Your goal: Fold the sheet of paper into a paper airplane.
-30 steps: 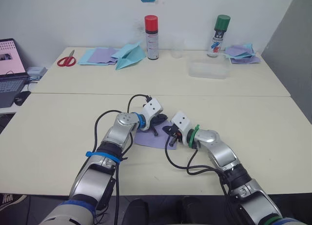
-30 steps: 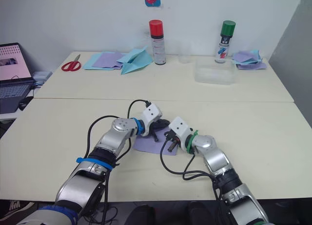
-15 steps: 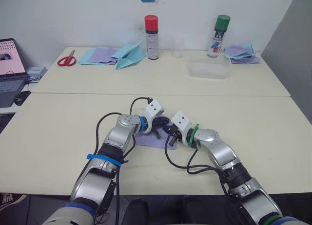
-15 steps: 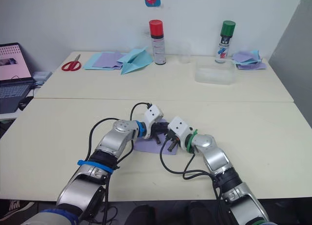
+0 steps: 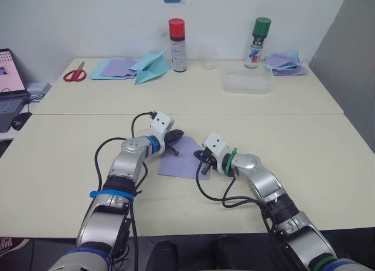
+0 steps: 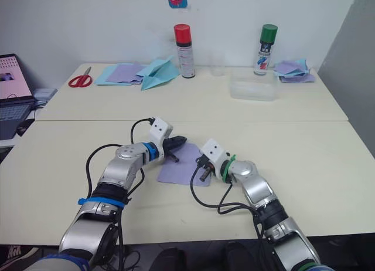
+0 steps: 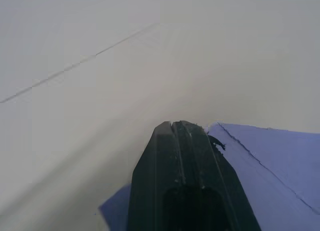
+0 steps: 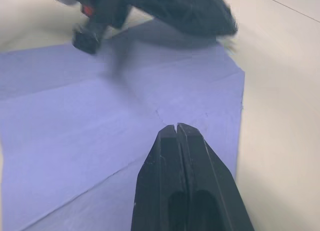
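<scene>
- A cream tabletop (image 5: 70, 165) carried the sheet of paper (image 5: 186, 161), lying partly folded between both arms.
- The sheet showed no clear long axis; it sat skewed, one corner towards the robot's left.
- The left gripper (image 5: 174, 137), jaws closed and empty, was moving quickly over the sheet's far end.
- The right gripper (image 5: 202, 163), jaws closed and empty, sat on the sheet's right edge, equally near.
</scene>
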Robot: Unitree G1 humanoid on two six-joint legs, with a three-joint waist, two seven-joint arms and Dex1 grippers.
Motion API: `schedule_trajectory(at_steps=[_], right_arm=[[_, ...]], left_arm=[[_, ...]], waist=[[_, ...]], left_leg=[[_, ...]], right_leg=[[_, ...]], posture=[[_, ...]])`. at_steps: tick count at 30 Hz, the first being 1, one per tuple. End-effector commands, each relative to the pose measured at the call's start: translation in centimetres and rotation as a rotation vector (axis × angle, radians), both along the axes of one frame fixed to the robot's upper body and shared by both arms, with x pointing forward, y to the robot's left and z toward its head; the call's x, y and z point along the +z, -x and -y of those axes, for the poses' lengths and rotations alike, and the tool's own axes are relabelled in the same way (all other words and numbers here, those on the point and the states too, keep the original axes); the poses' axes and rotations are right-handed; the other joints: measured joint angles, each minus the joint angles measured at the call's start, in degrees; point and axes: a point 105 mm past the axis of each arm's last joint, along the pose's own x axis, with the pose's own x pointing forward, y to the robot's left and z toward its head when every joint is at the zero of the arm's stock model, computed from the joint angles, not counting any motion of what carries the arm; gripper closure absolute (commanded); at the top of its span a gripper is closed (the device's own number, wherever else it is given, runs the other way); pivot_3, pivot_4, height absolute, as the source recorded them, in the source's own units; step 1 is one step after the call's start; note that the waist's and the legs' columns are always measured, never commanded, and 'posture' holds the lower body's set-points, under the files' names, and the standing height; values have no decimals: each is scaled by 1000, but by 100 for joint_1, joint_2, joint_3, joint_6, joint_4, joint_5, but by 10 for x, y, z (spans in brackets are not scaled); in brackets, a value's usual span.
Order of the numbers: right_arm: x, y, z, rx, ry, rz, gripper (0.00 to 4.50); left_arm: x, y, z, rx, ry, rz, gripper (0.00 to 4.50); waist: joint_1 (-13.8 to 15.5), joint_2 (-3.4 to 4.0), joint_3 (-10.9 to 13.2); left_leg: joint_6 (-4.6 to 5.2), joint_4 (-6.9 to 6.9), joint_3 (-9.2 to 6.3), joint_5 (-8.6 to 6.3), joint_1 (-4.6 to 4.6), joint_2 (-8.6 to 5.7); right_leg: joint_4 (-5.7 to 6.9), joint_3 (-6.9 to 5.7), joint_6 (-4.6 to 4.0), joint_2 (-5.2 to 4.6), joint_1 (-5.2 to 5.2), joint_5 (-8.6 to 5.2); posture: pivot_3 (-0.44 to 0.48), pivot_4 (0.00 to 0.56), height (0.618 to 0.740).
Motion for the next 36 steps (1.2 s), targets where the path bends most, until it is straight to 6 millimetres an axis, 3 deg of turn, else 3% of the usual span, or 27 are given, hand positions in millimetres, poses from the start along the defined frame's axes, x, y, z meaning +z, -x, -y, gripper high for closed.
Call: schedule_trajectory(at_steps=[1, 3, 6, 10, 18, 22, 24, 28, 36], right_arm=[[-16, -1, 3, -24, 39, -48, 4492], [-16, -2, 3, -24, 39, -47, 4492], [-16, -3, 2, -25, 40, -45, 4500], [-17, -3, 0, -19, 41, -46, 4500], [-15, -6, -3, -7, 38, -41, 4500], [-15, -6, -4, -5, 37, -39, 4500], [-15, -6, -3, -6, 36, -38, 4500], [-14, -6, -2, -11, 35, -36, 4500], [-15, -5, -1, -19, 33, -39, 4500]], left_arm=[[45, 2, -20, 86, 111, 128, 4500], [53, 8, -32, 131, 164, 140, 4500], [52, 20, -41, 153, 216, 120, 3874], [37, 35, -41, 131, 237, 62, 2597], [10, 40, -37, 101, 175, -13, 43], [4, 43, -28, 36, 128, -20, 43], [3, 43, -27, 24, 110, -13, 436], [3, 45, -22, -20, 55, 21, 1549], [-1, 51, -13, -107, -96, 92, 4217]], waist=[[-10, 0, 0], [-49, 0, 0], [-54, 0, 0], [-50, 0, 0], [-45, -1, 0], [-47, -1, 0], [-48, -1, 0], [-48, 0, 0], [-45, 0, 0]], left_leg=[[0, 0, 0, 0, 1, 1], [0, -1, 1, 0, 4, 2], [0, -6, -6, 0, 8, 6], [0, -5, -6, 0, 9, 4], [0, -5, -7, 0, 10, 3], [0, -5, -5, 0, 9, 3], [0, -6, -6, 0, 9, 4], [0, -6, -6, 0, 9, 4], [0, -7, -5, 0, 8, 4]], right_leg=[[0, 4, 0, -1, 0, 0], [1, 10, 0, -1, -1, 0], [1, 8, 0, -6, 0, 0], [2, 8, 0, -8, 2, 0], [1, 9, -3, -7, 2, 2], [-1, 11, -3, -7, 0, 2], [-1, 11, -3, -7, 0, 2], [-1, 11, -3, -7, 0, 2], [-2, 12, -4, -8, -1, 1]], posture=[[0, 150, 740], [0, 150, 740], [0, 150, 740], [0, 150, 740], [0, 150, 740], [0, 150, 740], [0, 150, 740], [0, 150, 740], [0, 150, 740]])
